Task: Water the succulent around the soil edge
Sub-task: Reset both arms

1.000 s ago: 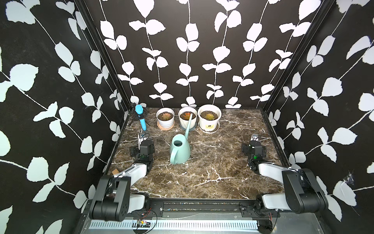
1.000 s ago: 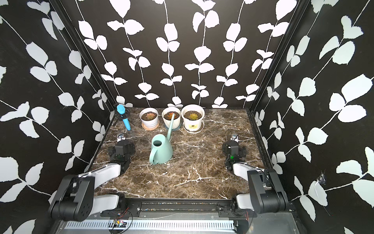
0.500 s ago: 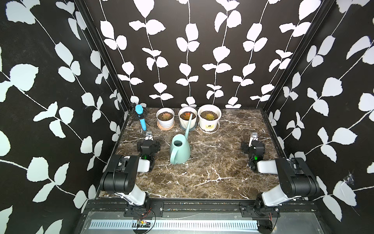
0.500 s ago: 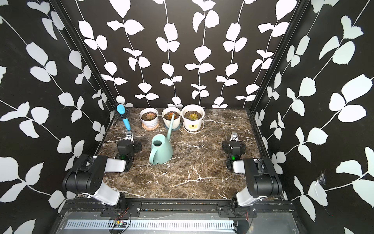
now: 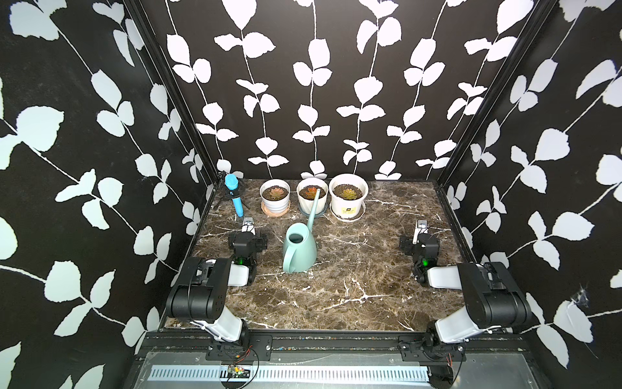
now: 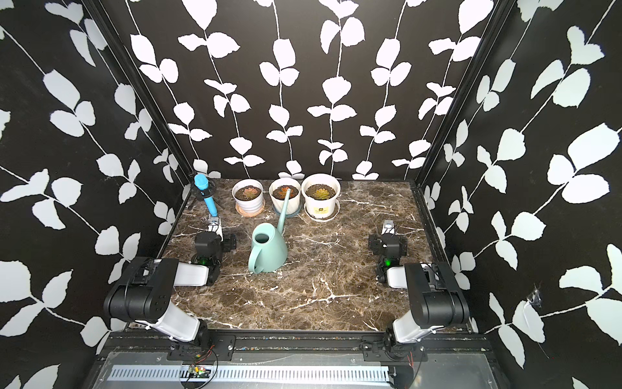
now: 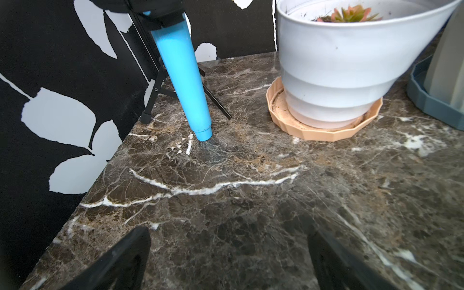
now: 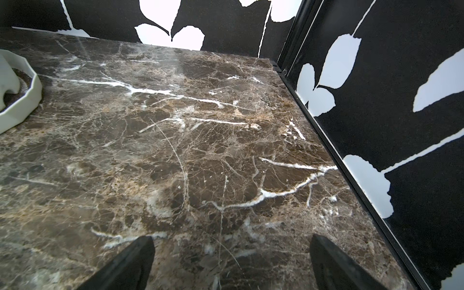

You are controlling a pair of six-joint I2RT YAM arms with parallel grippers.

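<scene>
On the table [image 5: 353, 276] we see the can [image 5: 299, 247] standing between our left gripper [image 5: 248, 225] and right gripper [image 5: 420, 226], nearer the left. Both grippers gape wide, empty. The can's spout [image 5: 313, 208] crosses the middle pot [image 5: 323, 202], partly hiding its succulent [image 5: 308, 192].

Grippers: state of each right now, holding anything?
Left gripper: open, holding nothing.
Right gripper: open, holding nothing.

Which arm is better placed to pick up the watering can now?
Left. The left gripper is open beside the can, nearer its handle; the right gripper stands much farther away.
</scene>
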